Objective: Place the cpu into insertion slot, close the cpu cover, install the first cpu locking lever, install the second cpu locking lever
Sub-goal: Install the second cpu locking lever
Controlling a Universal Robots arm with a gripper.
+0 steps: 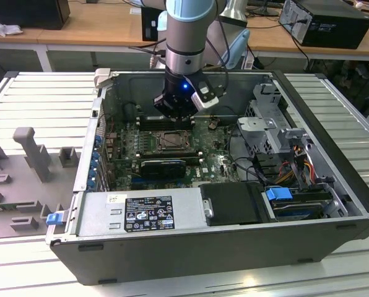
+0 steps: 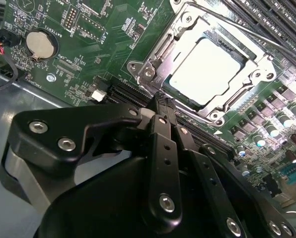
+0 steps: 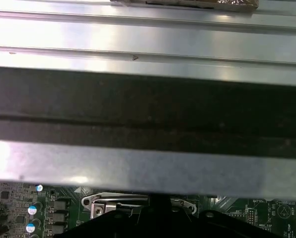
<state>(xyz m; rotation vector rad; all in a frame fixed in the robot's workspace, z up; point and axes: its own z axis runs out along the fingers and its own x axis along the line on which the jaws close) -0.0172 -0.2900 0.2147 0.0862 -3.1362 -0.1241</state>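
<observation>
Chip: pale square, seated in its socket under the closed metal cover, mid-board inside the computer case. Light, stiff, fragile; judged best held by its edges. Tool: fingers together, empty, tips just beside the socket's near corner. The exterior view adds the case on the bench; the second wrist view shows the chip itself.

Bright overhead light; glare on cpu.

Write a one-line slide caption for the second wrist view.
Gripper poised at the edge of the closed cpu cover, the cpu seated in its socket on the green motherboard.
</observation>
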